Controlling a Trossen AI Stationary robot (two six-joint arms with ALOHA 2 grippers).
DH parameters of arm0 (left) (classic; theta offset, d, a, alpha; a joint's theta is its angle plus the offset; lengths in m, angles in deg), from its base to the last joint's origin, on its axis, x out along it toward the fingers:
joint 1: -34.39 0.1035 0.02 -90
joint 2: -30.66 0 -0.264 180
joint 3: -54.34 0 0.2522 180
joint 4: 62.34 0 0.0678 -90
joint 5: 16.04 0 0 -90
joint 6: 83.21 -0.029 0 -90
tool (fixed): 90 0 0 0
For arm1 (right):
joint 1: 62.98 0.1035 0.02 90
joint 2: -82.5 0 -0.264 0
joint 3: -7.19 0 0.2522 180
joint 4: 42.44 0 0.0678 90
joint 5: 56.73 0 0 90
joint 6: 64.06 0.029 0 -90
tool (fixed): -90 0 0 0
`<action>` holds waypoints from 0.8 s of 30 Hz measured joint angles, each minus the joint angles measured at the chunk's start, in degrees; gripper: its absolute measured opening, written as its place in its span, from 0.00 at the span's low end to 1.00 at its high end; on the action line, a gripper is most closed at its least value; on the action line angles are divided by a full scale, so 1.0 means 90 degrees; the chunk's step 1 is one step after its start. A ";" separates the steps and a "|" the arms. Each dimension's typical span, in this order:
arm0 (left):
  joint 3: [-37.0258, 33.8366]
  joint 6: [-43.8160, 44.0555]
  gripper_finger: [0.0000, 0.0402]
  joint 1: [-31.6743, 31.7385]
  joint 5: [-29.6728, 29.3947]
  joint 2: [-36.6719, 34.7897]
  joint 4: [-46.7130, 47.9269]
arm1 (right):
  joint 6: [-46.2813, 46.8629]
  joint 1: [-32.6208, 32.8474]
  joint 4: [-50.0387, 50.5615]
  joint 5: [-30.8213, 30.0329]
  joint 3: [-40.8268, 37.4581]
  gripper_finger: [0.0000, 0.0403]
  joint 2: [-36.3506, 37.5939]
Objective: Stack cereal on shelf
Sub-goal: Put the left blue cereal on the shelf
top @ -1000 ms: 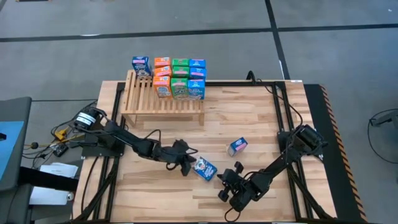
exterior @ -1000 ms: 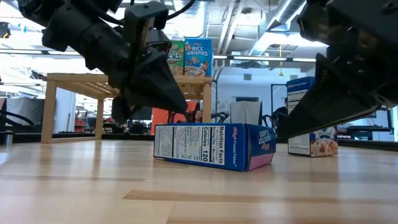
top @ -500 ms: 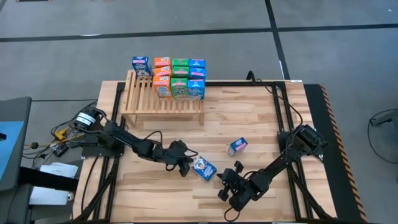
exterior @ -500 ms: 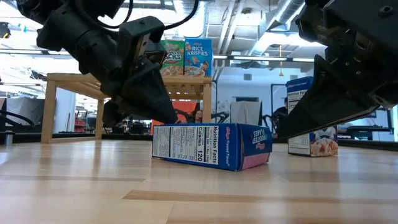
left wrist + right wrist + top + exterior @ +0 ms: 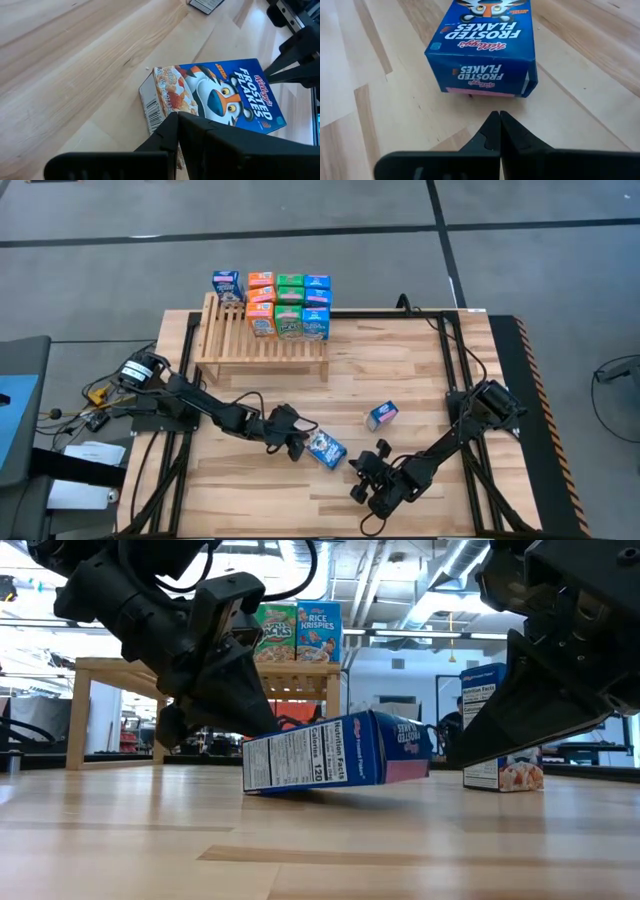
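Your left gripper (image 5: 296, 442), fingers together, hides the near edge of the tilted Frosted Flakes box (image 5: 327, 450) mid-table; "Kellogg's", "Nutrition Facts" readable. Right gripper (image 5: 374, 461), pinched together, sits just beside it. Shelf (image 5: 262, 345) boxes partly cut off; "Rice Krispies" legible.

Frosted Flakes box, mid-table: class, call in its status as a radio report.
Left end effector shut, tip against Frosted Flakes box, one end tipped up. Right end effector shut, just off opposite end. Nothing blocking; second box stands apart.
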 joint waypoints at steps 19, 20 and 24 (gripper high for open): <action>-0.0029 0.0140 0.00 0.0029 0.0084 0.0039 0.0444 | -0.0846 -0.0302 -0.0284 -0.0007 0.0000 0.03 -0.0002; -0.0027 0.0138 0.00 0.0032 0.0048 0.0036 0.0403 | -0.0957 -0.0353 -0.0358 -0.0008 0.0000 0.03 -0.0002; -0.0027 0.0138 0.00 0.0032 -0.0061 0.0036 0.0408 | -0.1317 -0.0580 -0.0510 -0.0014 0.0000 0.03 -0.0005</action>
